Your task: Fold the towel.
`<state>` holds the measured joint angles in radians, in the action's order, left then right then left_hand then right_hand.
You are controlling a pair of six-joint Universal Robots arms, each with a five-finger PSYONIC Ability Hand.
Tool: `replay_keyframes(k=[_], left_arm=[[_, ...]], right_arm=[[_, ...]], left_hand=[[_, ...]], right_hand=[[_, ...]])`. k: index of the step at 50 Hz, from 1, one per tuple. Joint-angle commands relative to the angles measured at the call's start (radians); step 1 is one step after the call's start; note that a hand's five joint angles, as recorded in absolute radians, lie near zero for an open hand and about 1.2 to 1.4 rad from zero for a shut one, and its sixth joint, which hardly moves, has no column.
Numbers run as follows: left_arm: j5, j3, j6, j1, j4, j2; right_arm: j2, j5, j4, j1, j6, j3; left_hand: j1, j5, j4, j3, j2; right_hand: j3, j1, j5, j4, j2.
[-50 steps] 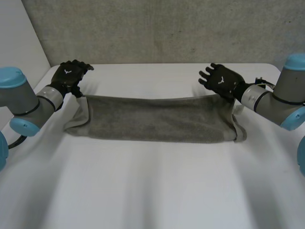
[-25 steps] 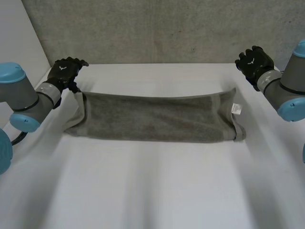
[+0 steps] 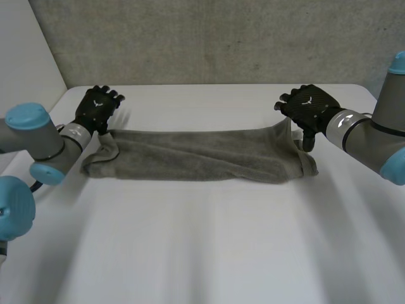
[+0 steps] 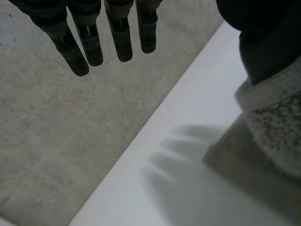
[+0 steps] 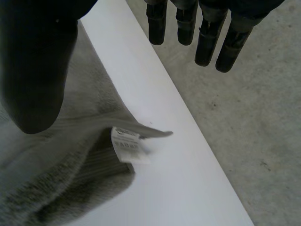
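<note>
The grey towel lies as a long folded strip across the white table. My left hand is at the strip's far left corner, open. In the left wrist view its fingers are straight and spread over the table's far edge, and the thumb rests beside the bunched towel end. My right hand is at the far right corner, open. Its fingers are straight too, its thumb hangs over the towel, and a white label sticks out at the corner.
The table's far edge runs just behind both hands, with a grey concrete surface beyond it. The wide near half of the table lies in front of the towel.
My right hand swung out and away from the towel, then came back to its far right corner. The strip is now narrower, with both ends more bunched.
</note>
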<state>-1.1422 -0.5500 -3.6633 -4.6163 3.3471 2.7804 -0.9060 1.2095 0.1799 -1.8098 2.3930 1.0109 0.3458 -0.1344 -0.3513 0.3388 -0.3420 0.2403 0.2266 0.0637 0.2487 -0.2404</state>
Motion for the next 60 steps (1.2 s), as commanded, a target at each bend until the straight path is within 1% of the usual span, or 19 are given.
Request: replay_keyframes(k=[1, 2, 3, 4, 5, 6, 8, 14, 17, 22, 24, 26, 27, 29, 33, 35, 44, 51, 60], left_arm=[[0.042, -0.042, 0.294, 0.004, -0.037, -0.094], [0.056, -0.050, 0.365, 0.004, -0.037, -0.110], [0.056, -0.050, 0.365, 0.004, -0.037, -0.110], [0.080, -0.056, 0.452, 0.004, -0.040, -0.123], [0.081, -0.056, 0.453, 0.004, -0.040, -0.124], [0.108, -0.057, 0.541, 0.005, -0.047, -0.128], [0.119, -0.062, 0.599, 0.011, -0.051, -0.131], [0.107, -0.094, 0.747, 0.047, -0.049, -0.142], [0.107, -0.113, 0.756, 0.063, -0.055, -0.154], [0.107, -0.286, 0.663, 0.091, -0.087, -0.259], [0.107, -0.468, 0.494, 0.085, -0.068, -0.353], [0.107, -0.469, 0.493, 0.085, -0.067, -0.354], [0.098, -0.525, 0.409, 0.079, -0.051, -0.381], [0.046, -0.619, 0.228, 0.073, -0.012, -0.412], [-0.022, -0.645, 0.121, 0.065, 0.009, -0.410], [-0.092, -0.642, 0.068, 0.050, 0.028, -0.397], [-0.175, -0.551, 0.054, 0.019, 0.061, -0.332], [-0.226, -0.515, 0.048, -0.015, 0.061, -0.283], [-0.241, -0.528, 0.054, -0.039, 0.052, -0.297]], right_arm=[[-0.021, 0.013, 0.003, -0.040, 0.040, 0.049], [-0.021, 0.018, 0.003, -0.045, 0.063, 0.058], [-0.018, 0.025, 0.004, -0.051, 0.093, 0.067], [-0.017, 0.025, 0.004, -0.051, 0.094, 0.068], [-0.017, 0.025, 0.004, -0.051, 0.094, 0.068], [-0.016, 0.033, 0.004, -0.057, 0.130, 0.080], [-0.014, 0.044, 0.003, -0.065, 0.164, 0.098], [-0.011, 0.062, -0.020, -0.092, 0.183, 0.193], [-0.014, 0.064, -0.045, -0.092, 0.189, 0.227], [-0.027, 0.116, -0.134, -0.091, 0.192, 0.293], [-0.031, 0.142, -0.169, -0.089, 0.192, 0.311], [-0.033, 0.157, -0.188, -0.088, 0.190, 0.322], [-0.031, 0.168, -0.200, -0.088, 0.189, 0.327], [-0.016, 0.182, -0.206, -0.088, 0.181, 0.325], [-0.001, 0.191, -0.208, -0.082, 0.173, 0.319], [0.018, 0.196, -0.211, -0.077, 0.169, 0.310], [0.048, 0.217, -0.211, -0.005, 0.138, 0.281], [0.078, 0.231, -0.211, 0.073, 0.008, 0.259], [0.076, 0.234, -0.211, 0.099, -0.008, 0.255]], left_hand=[[-0.041, 0.004, 0.047, -0.034, 0.037], [-0.041, 0.004, 0.047, -0.034, 0.037], [-0.041, 0.004, 0.047, -0.034, 0.037], [-0.044, 0.007, 0.050, -0.037, 0.040], [-0.044, 0.007, 0.050, -0.037, 0.040], [-0.044, 0.007, 0.050, -0.037, 0.040], [-0.041, 0.004, 0.047, -0.034, 0.037], [-0.047, 0.010, 0.053, -0.040, 0.043], [-0.047, 0.010, 0.053, -0.040, 0.043], [-0.032, -0.004, 0.038, -0.025, 0.029], [-0.032, -0.004, 0.038, -0.025, 0.029], [-0.032, -0.004, 0.038, -0.025, 0.029], [-0.032, -0.004, 0.038, -0.025, 0.029], [-0.032, -0.004, 0.038, -0.025, 0.029], [-0.035, -0.001, 0.041, -0.028, 0.032], [-0.038, 0.001, 0.044, -0.031, 0.035], [-0.038, 0.001, 0.044, -0.031, 0.035], [-0.035, -0.002, 0.041, -0.028, 0.032], [-0.038, 0.001, 0.044, -0.031, 0.035]], right_hand=[[-0.066, -0.052, -0.064, -0.074, 0.066], [-0.066, -0.052, -0.064, -0.074, 0.066], [-0.066, -0.052, -0.064, -0.074, 0.066], [-0.066, -0.052, -0.064, -0.074, 0.066], [-0.066, -0.052, -0.064, -0.074, 0.066], [-0.066, -0.052, -0.064, -0.074, 0.066], [-0.066, -0.052, -0.064, -0.074, 0.066], [-0.066, -0.052, -0.064, -0.074, 0.066], [-0.066, -0.052, -0.064, -0.074, 0.066], [-0.066, -0.052, -0.064, -0.074, 0.066], [-0.066, -0.052, -0.064, -0.074, 0.066], [-0.066, -0.052, -0.064, -0.074, 0.066], [-0.066, -0.052, -0.064, -0.074, 0.066], [-0.066, -0.052, -0.064, -0.074, 0.066], [-0.066, -0.052, -0.064, -0.074, 0.066], [-0.066, -0.052, -0.064, -0.074, 0.066], [-0.066, -0.052, -0.064, -0.074, 0.066], [-0.064, -0.051, -0.062, -0.073, 0.064], [-0.064, -0.051, -0.062, -0.073, 0.064]])
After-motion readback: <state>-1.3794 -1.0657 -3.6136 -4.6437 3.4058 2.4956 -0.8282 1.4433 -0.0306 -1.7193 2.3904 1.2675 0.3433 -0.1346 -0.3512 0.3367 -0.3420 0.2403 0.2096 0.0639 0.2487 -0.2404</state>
